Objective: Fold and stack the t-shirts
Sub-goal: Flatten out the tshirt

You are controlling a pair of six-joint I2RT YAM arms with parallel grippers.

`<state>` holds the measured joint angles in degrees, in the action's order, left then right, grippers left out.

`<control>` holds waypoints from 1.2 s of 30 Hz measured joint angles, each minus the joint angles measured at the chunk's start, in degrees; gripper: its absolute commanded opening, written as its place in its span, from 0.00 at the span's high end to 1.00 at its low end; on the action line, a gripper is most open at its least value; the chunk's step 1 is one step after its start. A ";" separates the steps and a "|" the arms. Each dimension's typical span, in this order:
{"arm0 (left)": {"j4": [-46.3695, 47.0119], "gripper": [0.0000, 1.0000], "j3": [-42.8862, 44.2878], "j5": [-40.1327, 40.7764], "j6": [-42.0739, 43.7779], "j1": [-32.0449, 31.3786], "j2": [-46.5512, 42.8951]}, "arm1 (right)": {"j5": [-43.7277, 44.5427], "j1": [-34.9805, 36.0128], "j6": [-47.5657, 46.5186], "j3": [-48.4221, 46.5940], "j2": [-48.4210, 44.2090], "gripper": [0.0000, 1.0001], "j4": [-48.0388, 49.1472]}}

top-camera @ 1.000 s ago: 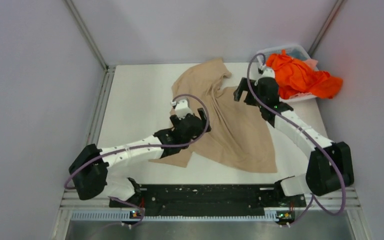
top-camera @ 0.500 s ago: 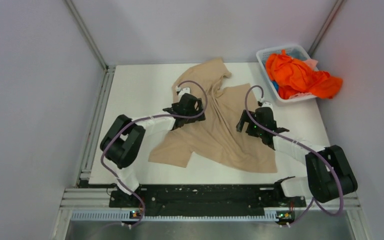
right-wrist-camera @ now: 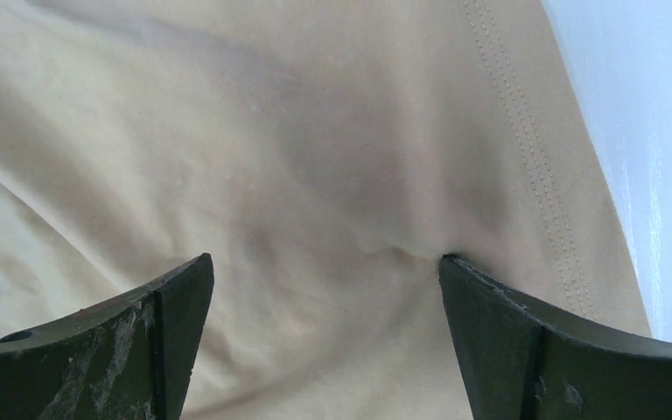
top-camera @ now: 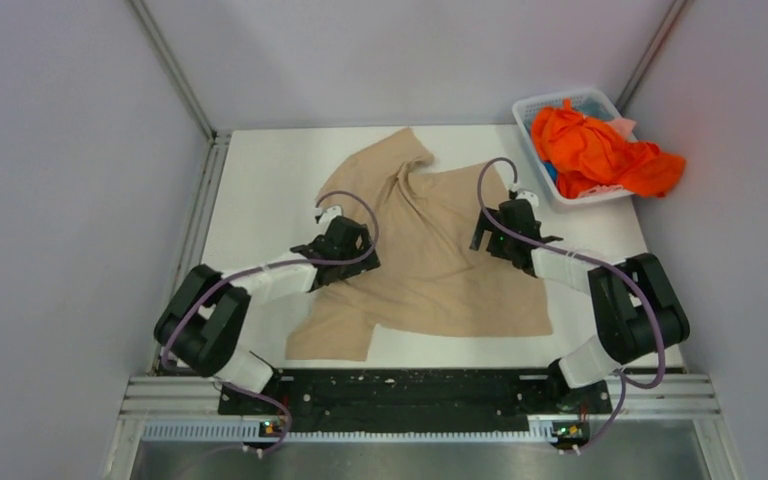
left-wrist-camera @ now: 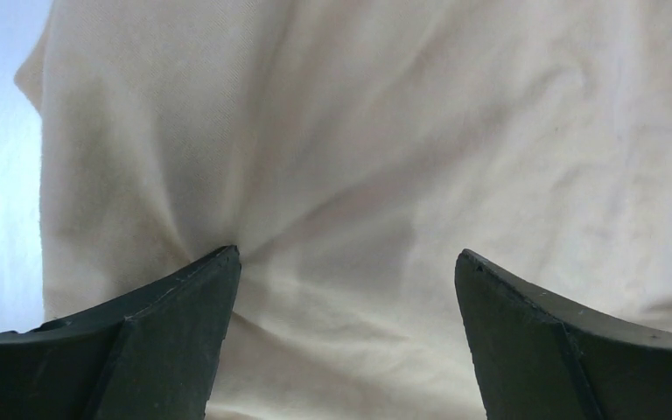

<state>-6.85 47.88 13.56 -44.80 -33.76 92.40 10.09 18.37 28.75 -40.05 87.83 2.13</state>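
A beige-tan t-shirt (top-camera: 425,265) lies spread over the middle of the white table, creased near its top. My left gripper (top-camera: 350,245) is down on its left side, jaws open. In the left wrist view the left gripper (left-wrist-camera: 346,255) presses into the beige cloth (left-wrist-camera: 376,131), which puckers at one fingertip (left-wrist-camera: 219,262). My right gripper (top-camera: 492,228) rests open on the shirt's right side. In the right wrist view the right gripper (right-wrist-camera: 325,258) pushes on the cloth beside the stitched hem (right-wrist-camera: 525,131). Orange t-shirts (top-camera: 600,150) are heaped at the back right.
A white lattice basket (top-camera: 530,105) at the back right corner holds the orange heap, which spills over its right rim. Grey walls enclose the table on three sides. Bare white tabletop (top-camera: 260,190) shows left of the beige shirt.
Both grippers have come down onto the beige shirt, the left one shifting left and nearer. The shirt now lies wider and flatter, its top sleeve further left.
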 measured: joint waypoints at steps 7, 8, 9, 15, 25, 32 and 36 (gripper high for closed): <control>5.46 0.02 -16.79 -5.53 -6.01 -0.70 -15.58 | 0.00 0.00 -1.22 -0.15 -0.70 0.01 -0.87; 6.47 0.02 -18.21 -5.68 -7.23 -1.97 -16.79 | -0.02 0.00 -1.70 -0.15 -1.42 0.01 -1.44; 6.49 0.02 -18.56 -5.62 -7.91 -2.82 -17.22 | -0.02 0.00 -1.84 -0.15 -2.08 0.01 -1.73; -5.11 0.01 -15.04 -2.40 -10.56 -7.06 -19.26 | 1.36 0.00 -2.78 -0.13 -9.62 0.01 -2.62; -14.56 0.01 -1.51 7.43 -3.72 -4.00 -21.31 | -0.42 0.00 -4.09 -0.24 -18.45 0.01 1.33; -9.35 0.01 14.01 4.79 2.25 6.78 -0.76 | -5.29 0.00 -5.38 -10.32 -3.45 0.01 1.62; -7.65 0.01 22.10 -0.52 3.45 12.20 11.47 | -5.86 0.00 -5.77 -19.19 8.79 0.01 1.33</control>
<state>-14.50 69.97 13.04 -41.34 -21.56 103.88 4.23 18.37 22.98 -59.24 96.62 3.46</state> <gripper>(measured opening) 0.991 0.988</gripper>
